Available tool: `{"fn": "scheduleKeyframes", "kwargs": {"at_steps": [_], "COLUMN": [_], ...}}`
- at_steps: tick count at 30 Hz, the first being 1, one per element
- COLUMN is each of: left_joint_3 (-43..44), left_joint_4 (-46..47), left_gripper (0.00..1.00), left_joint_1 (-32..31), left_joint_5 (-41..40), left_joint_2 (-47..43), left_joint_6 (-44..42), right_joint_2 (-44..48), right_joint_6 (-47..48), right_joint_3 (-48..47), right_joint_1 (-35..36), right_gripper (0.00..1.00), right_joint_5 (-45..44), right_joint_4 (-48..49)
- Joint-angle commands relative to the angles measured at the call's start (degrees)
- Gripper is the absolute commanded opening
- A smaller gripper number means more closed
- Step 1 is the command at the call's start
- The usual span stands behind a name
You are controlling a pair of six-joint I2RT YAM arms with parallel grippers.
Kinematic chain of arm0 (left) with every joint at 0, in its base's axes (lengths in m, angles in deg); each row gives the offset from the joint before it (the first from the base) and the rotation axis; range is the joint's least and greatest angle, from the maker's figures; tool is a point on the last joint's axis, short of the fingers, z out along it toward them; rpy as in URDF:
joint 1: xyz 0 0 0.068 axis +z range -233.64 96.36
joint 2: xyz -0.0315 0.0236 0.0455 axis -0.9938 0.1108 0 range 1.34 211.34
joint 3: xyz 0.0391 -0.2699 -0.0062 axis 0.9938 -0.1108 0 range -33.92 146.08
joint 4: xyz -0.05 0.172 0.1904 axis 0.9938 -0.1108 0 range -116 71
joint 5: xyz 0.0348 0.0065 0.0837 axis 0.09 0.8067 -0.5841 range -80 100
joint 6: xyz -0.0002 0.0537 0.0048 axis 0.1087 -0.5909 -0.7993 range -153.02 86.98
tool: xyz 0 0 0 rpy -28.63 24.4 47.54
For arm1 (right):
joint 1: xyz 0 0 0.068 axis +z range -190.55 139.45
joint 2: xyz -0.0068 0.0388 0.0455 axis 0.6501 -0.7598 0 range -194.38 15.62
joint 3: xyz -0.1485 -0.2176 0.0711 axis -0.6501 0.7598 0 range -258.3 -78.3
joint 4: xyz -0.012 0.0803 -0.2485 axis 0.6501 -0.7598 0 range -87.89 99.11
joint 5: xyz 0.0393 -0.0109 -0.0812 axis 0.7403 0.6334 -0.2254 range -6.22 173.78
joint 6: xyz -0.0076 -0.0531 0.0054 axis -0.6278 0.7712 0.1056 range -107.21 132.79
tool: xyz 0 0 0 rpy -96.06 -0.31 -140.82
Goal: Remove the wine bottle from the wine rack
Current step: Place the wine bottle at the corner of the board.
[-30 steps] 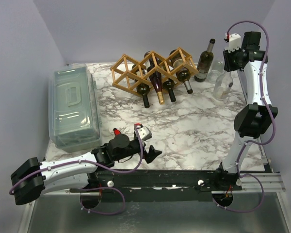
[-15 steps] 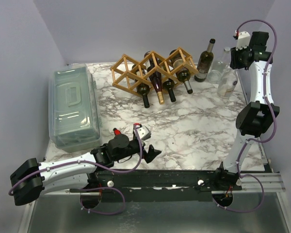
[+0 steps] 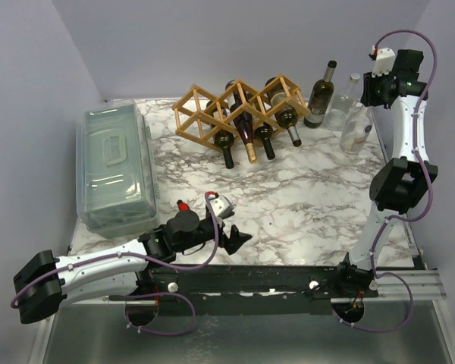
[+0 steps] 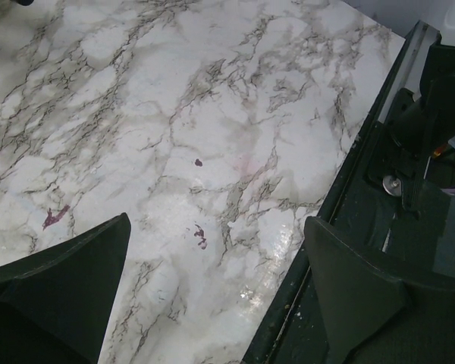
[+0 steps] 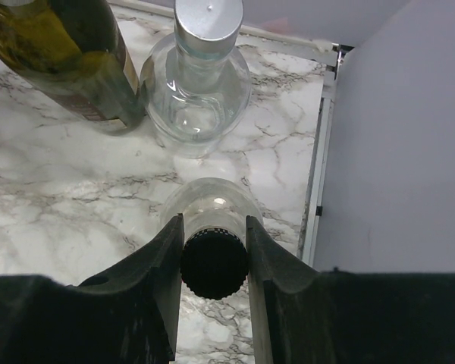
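Fingers (image 5: 161,273) of the right gripper (image 5: 214,226) are clamped on either side of the black cap (image 5: 214,267) of a clear-glass wine bottle (image 5: 212,199). It stands upright on the marble table (image 3: 311,189) at the upper right of the top view, well apart from the wine rack (image 3: 212,114) at upper centre. I judge this to be the task's bottle, already off the rack. Its long axis runs at a slant to the wrist, so letting go and rising along that line looks safest. A green bottle (image 5: 53,45) and a silver-capped bottle (image 5: 205,68) stand just beyond it. Four racked bottles (image 3: 246,140) point their necks toward the lower frame. The left gripper (image 3: 241,240) sits spread wide at lower centre, far from all of this.
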Motion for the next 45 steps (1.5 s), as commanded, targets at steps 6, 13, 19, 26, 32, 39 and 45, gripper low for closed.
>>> {"fn": "scheduleKeyframes", "kwargs": {"at_steps": [6,13,19,26,32,39,45], "left_joint_3": [0.08,-0.56,-1.16,-1.31,-0.89,0.5,2.12], "left_joint_4": [-0.66,-0.94,-1.19,-1.66,-2.85,-6.4,-8.73], "left_gripper": [0.99,0.99,0.99,0.99,0.99,0.99,0.99], "left_joint_1": [-0.25,-0.25,-0.25,-0.17,-0.08,0.53,0.97], "left_joint_5": [-1.74,-2.06,-2.47,-3.37,-4.12,-5.92,-5.5], "left_joint_2": [-4.16,-6.4,-8.51,-9.95,-11.69,-13.39,-13.88], "left_joint_6": [1.88,2.3,2.76,3.02,3.53,5.72,8.1], "right_joint_2": [-1.08,-0.91,-0.49,-0.56,-0.3,0.22,1.4], "right_joint_6": [-1.14,-3.35,-4.7,-5.43,-4.94,-4.82,-4.89], "right_joint_3": [-2.16,-2.01,-2.0,-1.84,0.52,2.51,3.75], "right_joint_1": [-0.72,-0.68,-0.68,-0.72,-0.68,-0.68,-0.68], "right_gripper": [0.0,0.0,0.0,0.0,0.04,0.24,0.52], "right_joint_5": [1.4,3.17,3.94,4.54,5.17,6.68,7.82], "right_joint_4": [4.51,5.18,5.95,6.25,6.14,6.23,6.46]}}
